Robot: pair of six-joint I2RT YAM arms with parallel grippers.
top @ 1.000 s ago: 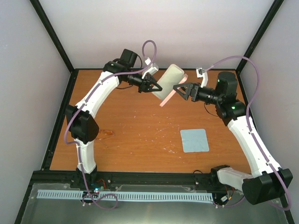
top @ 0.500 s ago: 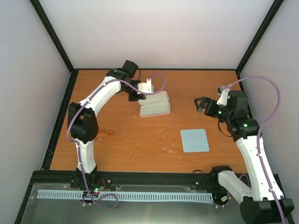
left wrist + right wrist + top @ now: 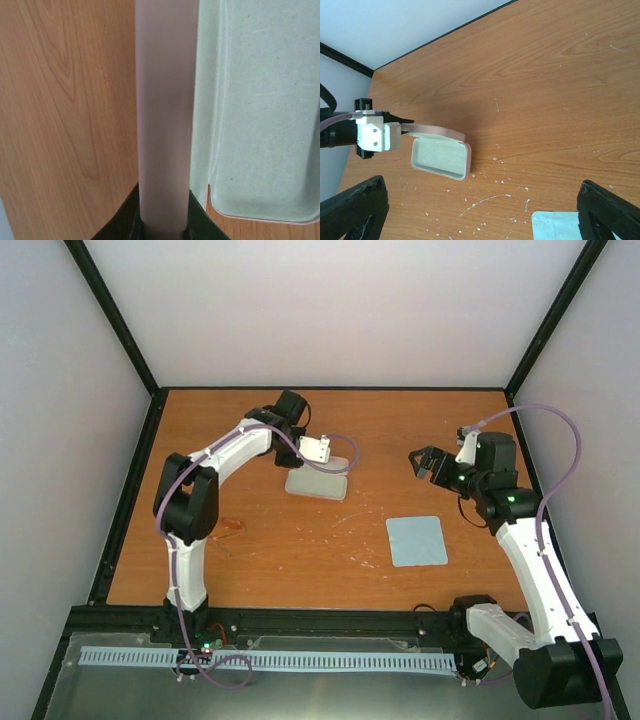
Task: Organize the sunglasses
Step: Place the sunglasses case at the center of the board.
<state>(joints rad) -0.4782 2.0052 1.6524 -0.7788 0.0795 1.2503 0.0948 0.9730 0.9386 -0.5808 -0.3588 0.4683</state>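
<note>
Case — one (lid in left fingers); cloth one; sunglasses one.

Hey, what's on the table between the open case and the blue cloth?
Nothing. In the top view, only bare, white-scuffed table lies between the open case and the blue cloth; the right wrist view agrees.

Left gripper clamped, right gripper splayed
</note>
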